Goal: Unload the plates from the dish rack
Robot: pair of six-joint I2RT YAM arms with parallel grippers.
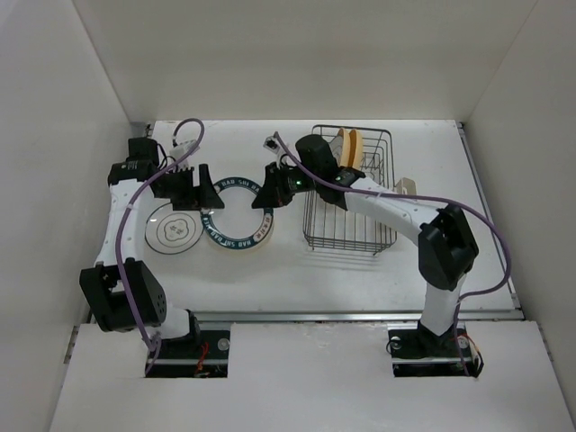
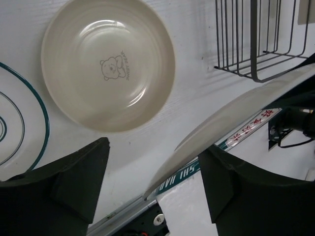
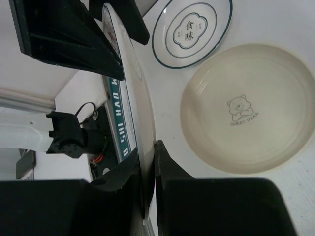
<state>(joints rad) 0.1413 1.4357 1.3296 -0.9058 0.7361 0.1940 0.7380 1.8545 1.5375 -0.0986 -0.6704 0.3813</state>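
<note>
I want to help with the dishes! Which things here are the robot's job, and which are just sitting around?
For the job: dish rack; yellow-orange plate standing in it; lettered plate held by the right gripper; left gripper, open around its rim; cream bear plate and ringed plate, flat on the table.
Just there: cutlery holder on the rack's side; the table.

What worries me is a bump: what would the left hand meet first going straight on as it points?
Most likely the lettered plate, whose rim sits between the open fingers of the left hand while the right hand grips it; the cream plate lies beyond, depth unclear.
</note>
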